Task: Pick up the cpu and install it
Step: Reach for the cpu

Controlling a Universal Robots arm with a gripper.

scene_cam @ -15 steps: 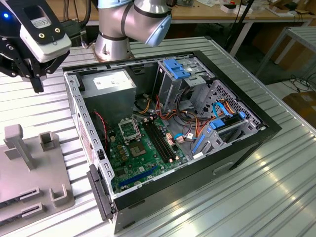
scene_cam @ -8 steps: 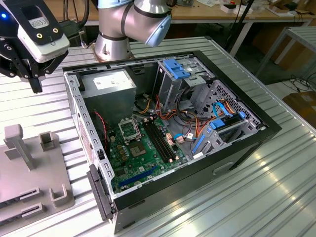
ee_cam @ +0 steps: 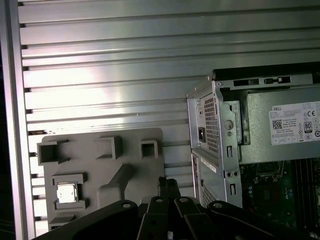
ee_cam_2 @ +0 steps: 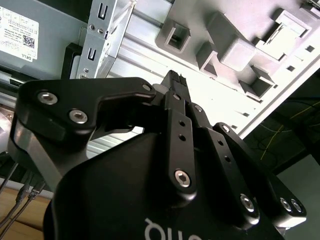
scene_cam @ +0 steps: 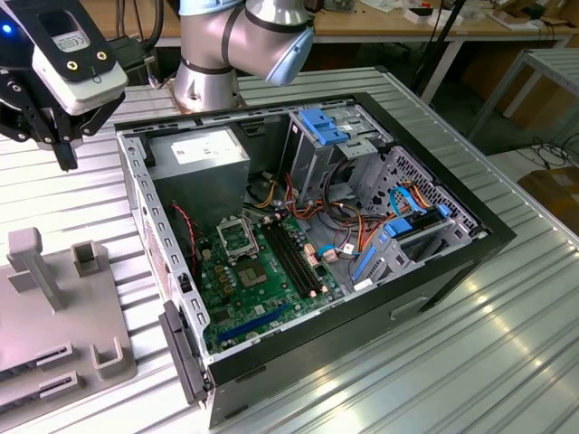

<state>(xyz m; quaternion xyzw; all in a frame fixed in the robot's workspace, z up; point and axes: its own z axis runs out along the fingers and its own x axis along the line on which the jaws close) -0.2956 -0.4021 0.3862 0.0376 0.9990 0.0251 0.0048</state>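
Broad ribbed aluminium table (scene_cam: 507,344) underneath everything, and on it the open black desktop computer case (scene_cam: 434,280), lying on its side with its green board facing up. Behind the case in the exterior view, the silver-and-blue robot arm (scene_cam: 244,36) rises from its base. Over at the exterior view's left sits the flat grey plastic fixture tray (scene_cam: 36,334) with raised blocks and pockets, just beside the case. Inside the case, the grey box-shaped power supply (scene_cam: 204,167) sits at the rear corner.

Now the black gripper (scene_cam: 65,161): it hangs high above the table, beside the case's rear corner. In the second wrist view its fingertips (ee_cam_2: 173,77) meet at a point, pressed together with nothing between them.

Down on the board, the square metal-framed socket (scene_cam: 237,237) shows a dark centre. And the small square cpu (ee_cam: 66,192) with its silver-grey metal top lies flat in a square pocket of the tray in the first wrist view, well apart from the fingertips.
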